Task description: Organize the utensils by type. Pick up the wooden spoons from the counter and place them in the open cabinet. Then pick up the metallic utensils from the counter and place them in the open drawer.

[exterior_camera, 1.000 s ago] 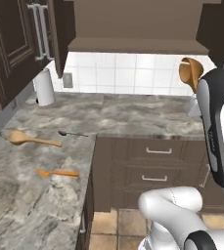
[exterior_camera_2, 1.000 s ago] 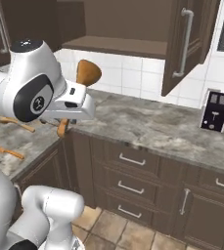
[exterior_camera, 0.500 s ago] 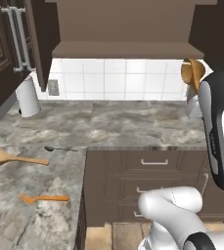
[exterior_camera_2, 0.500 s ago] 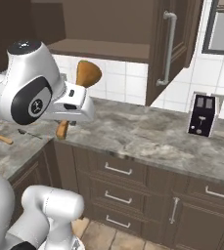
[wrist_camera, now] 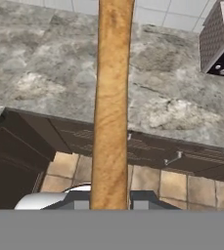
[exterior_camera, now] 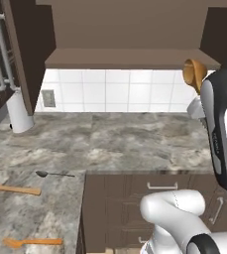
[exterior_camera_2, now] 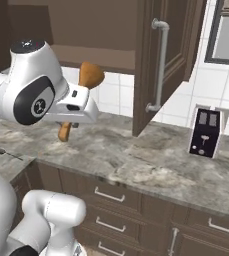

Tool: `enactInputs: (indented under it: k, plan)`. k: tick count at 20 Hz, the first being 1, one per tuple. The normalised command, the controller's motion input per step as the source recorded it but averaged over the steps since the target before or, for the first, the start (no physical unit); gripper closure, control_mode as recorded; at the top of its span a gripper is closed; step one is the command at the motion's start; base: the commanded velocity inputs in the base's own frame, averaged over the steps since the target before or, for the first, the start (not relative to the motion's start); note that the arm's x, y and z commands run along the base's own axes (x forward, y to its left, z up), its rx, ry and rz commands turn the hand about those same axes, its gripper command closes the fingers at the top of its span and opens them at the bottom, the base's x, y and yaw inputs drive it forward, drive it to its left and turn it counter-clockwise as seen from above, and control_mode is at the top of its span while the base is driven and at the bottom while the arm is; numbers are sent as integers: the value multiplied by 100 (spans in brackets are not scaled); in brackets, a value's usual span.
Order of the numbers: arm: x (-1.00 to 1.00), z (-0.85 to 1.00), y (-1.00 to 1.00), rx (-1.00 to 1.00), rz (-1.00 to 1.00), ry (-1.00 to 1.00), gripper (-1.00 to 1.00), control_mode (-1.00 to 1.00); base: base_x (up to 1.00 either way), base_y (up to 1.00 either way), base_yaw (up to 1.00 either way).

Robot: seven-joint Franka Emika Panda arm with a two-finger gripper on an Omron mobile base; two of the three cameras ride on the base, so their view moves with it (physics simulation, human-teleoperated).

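Gripping one wooden spoon [exterior_camera_2: 88, 77] by its handle between the fingers [wrist_camera: 112, 199], closed on it, bowl up and raised well above the bench [exterior_camera: 135, 144], still well short of the front edge of the open cabinet [exterior_camera: 130, 58] shelf. Carrying it near the cabinet door [exterior_camera_2: 161, 60] on the right base view.

Risking a knock of the spoon bowl against the shelf's front edge while lifting, since the bowl is sitting about level with that edge; a knock could be twisting the handle in a narrow grip or pulling it free. Holding a long tapered handle low down, so leaving plenty of lever for slipping or swinging. Risking a clip of the arm or spoon on the open door while swinging in. Releasing too near the shelf lip could be letting the spoon roll back out and drop to the bench or floor.

Still waiting on the bench: the second wooden spoon [exterior_camera: 8, 188], the thin dark utensil [exterior_camera: 53, 174] and the slim orange utensil [exterior_camera: 30, 242], all well apart from the arm. Mixing up the orange one with the wooden pair later could be sending it to the wrong place.
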Motion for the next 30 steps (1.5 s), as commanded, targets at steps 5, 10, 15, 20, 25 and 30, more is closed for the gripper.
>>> enactInputs:
  k: [5,10,15,20,25,30]
  plan:
    - [0,0,0,0,0,0,100,100,36,0,-8]
    - [0,0,0,0,0,0,100,100,47,0,-10]
    - [0,0,0,0,0,0,100,100,32,0,-12]
    - [0,0,0,0,0,0,100,100,8,0,-3]
    - [0,0,0,0,0,0,100,100,4,0,0]
    - [0,0,0,0,0,0,100,100,0,0,-1]
